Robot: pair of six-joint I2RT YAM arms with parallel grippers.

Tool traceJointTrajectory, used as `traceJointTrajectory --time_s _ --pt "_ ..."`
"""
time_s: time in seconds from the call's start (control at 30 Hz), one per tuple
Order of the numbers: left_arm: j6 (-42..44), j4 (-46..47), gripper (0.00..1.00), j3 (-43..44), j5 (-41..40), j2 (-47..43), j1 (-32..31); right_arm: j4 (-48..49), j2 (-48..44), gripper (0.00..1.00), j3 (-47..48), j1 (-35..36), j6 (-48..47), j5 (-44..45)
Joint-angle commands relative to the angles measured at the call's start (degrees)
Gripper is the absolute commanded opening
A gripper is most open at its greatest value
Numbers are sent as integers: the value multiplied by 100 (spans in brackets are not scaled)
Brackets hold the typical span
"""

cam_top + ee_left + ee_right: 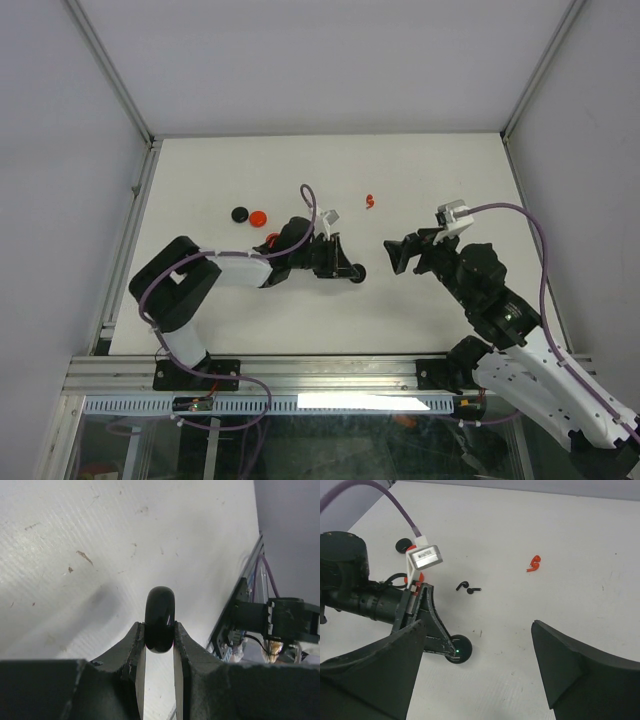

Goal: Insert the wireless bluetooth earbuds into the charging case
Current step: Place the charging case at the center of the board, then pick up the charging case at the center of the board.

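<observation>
My left gripper (352,272) is shut on a round black case (358,273), pinched on edge just above the table; it also shows in the left wrist view (159,615). In the right wrist view a green light glows on the case (458,649). Two black earbuds (462,585) (472,590) lie side by side just beyond the left gripper. A red earbud piece (371,201) lies farther back and also shows in the right wrist view (534,564); I cannot tell if it is one or two. My right gripper (393,254) is open and empty, facing the case from the right.
A round black disc (240,214) and a round red disc (260,217) lie at the back left. Another small red item (272,238) sits partly hidden beside the left wrist. Metal frame rails (130,220) border the white table, with walls on three sides.
</observation>
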Motion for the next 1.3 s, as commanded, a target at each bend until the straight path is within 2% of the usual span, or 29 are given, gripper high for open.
traceJointTrajectory --time_s 0.0,0.17,0.33,0.5,0.57,0.73,0.97,1.27 --pt "-413 507 5 602 -443 609 -273 151 -204 89 -76 -4 83 254" --pt "-514 339 12 1036 -704 1244 -529 45 -217 89 -61 -8 106 256" --pt "-246 -400 33 1392 -1146 1399 -660 43 -222 90 -69 -6 125 159" --pt "77 -1096 54 1470 -1756 1149 -675 35 -250 90 -74 -4 133 156" --pt "211 -1353 60 1489 -1957 970 -676 31 -267 90 -86 -1 147 156" --pt "655 -2224 70 1619 -2657 407 -666 35 -261 89 -83 -8 146 149" --pt "1398 -3295 76 1716 -3893 -361 -492 77 -228 90 -130 -7 179 99" --pt "1778 -3861 81 1596 -4177 -1171 841 17 -6 90 -66 -1 167 107"
